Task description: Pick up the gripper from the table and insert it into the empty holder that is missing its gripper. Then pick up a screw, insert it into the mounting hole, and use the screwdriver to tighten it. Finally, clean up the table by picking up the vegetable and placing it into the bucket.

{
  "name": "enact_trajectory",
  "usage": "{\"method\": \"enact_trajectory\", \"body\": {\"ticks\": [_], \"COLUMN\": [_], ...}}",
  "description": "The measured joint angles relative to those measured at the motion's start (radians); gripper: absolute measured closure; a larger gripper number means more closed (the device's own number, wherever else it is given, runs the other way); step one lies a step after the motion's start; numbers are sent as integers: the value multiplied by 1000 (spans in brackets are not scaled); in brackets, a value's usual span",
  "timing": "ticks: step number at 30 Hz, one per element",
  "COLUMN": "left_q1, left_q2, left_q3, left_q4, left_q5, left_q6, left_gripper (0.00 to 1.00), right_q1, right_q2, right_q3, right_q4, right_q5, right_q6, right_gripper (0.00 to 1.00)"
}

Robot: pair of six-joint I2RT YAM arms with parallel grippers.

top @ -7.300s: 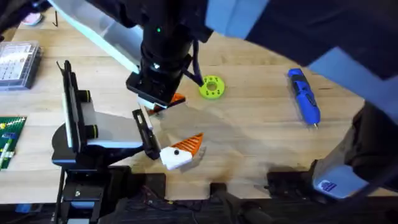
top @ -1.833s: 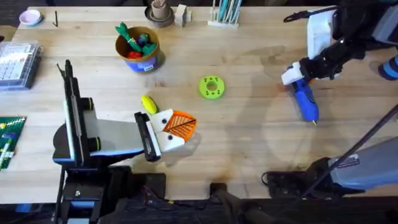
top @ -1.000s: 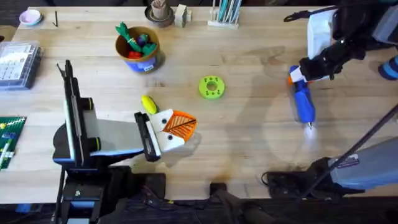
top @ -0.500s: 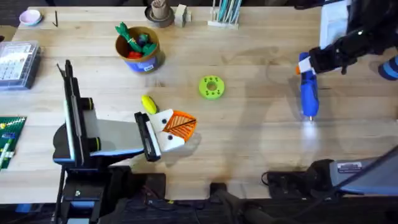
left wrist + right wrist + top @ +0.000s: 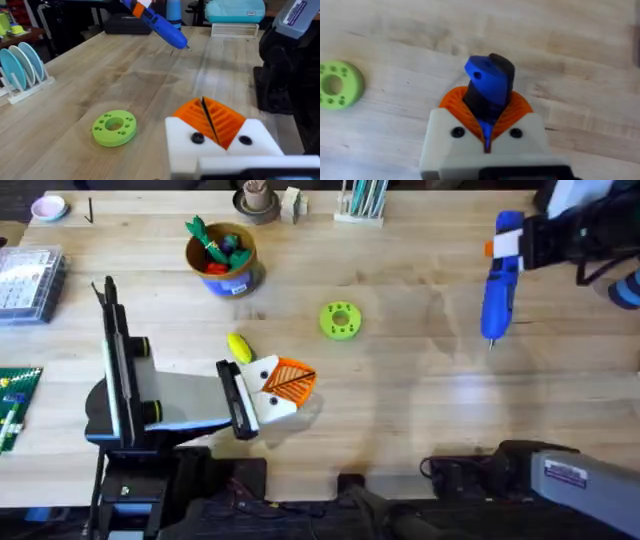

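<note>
Lifted off the wood since half a second ago, the screwdriver (image 5: 499, 275) now hangs tip-down at the far right, clamped in my right gripper (image 5: 516, 246); my left gripper (image 5: 285, 385) hovers above the table (image 5: 400, 400) with its orange tips pressed together; the vegetable (image 5: 239, 347) lies just beside it, near a green disc (image 5: 340, 320); the bucket (image 5: 222, 260) holds red and green toy vegetables.

No text can be read: the bucket's (image 5: 222, 255) blue label and the arm's (image 5: 570, 475) sticker seem too small to decipher.
</note>
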Motion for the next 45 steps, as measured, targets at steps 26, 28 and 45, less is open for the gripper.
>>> {"method": "enact_trajectory", "body": {"ticks": [26, 28, 45], "left_q1": [0, 0, 0], "left_q2": [0, 0, 0], "left_q3": [0, 0, 0], "left_q4": [0, 0, 0], "left_q5": [0, 0, 0], "left_q6": [0, 0, 0], "left_gripper": [997, 997, 997], "right_q1": [537, 548, 685], "right_q2": [-221, -253, -453], "right_q3": [-104, -132, -316], "right_q4": [222, 224, 562], "right_q5": [-88, -72, -49], "right_q6": [238, 253, 348], "right_gripper": [984, 984, 985]}}
